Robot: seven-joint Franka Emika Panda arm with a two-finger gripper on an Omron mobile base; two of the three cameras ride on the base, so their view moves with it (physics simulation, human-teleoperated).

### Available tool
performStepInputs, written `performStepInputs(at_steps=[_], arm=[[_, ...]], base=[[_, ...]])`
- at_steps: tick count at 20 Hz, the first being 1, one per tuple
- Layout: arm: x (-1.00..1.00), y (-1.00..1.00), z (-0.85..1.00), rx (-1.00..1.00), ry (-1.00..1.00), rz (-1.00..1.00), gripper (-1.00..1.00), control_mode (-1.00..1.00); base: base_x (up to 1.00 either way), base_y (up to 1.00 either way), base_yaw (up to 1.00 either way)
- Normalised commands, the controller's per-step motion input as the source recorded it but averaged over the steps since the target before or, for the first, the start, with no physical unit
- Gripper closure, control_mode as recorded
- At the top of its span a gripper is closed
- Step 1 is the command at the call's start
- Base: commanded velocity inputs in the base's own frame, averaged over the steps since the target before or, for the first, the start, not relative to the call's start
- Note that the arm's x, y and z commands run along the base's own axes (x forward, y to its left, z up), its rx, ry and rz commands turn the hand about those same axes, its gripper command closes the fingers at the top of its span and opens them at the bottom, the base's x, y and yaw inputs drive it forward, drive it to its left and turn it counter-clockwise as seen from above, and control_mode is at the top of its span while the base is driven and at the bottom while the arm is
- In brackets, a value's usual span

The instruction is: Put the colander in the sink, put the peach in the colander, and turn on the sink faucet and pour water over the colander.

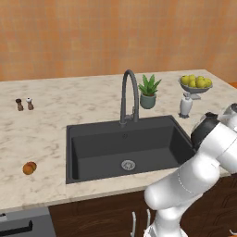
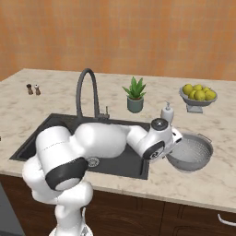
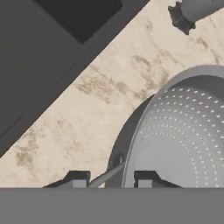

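End effector (image 3: pixel 107 179) open around colander (image 3: pixel 183 135) handle; close, lift level, clear table (image 3: pixel 100 109), carry to sink (image 3: pixel 39 48) beyond.

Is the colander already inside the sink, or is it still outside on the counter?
Outside. The colander stands upright on the counter, to the right of the sink, whose basin holds nothing.

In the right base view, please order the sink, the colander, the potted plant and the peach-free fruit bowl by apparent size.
1. sink, partly hidden by the arm
2. colander
3. fruit bowl and potted plant: look alike, not ranked
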Motion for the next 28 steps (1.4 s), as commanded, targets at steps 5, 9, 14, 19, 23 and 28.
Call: performStepInputs(at_steps=[5,9,14,19,23,28], arm=[[-0.31,0.59,0.37,0.0,0.06,0.58,1.0,-1.0],[-0.37,0.61,0.46,0.0,0.09,0.65,1.0,-1.0],[-0.31,0.71,0.32,-0.08,0.08,0.76,1.0,-1.0],[-0.06,0.67,0.1,-0.03,-0.01,0.84,1.0,-1.0],[0.45,0.25,-0.09,0.0,-0.24,0.66,1.0,-1.0],[0.6,0.04,-0.16,0.0,-0.33,0.53,1.0,-1.0]], base=[[0.0,0.0,0.0],[0.0,0.0,0.0],[0.0,0.0,0.0],[0.0,0.0,0.0],[0.0,0.0,0.0],[0.0,0.0,0.0]])
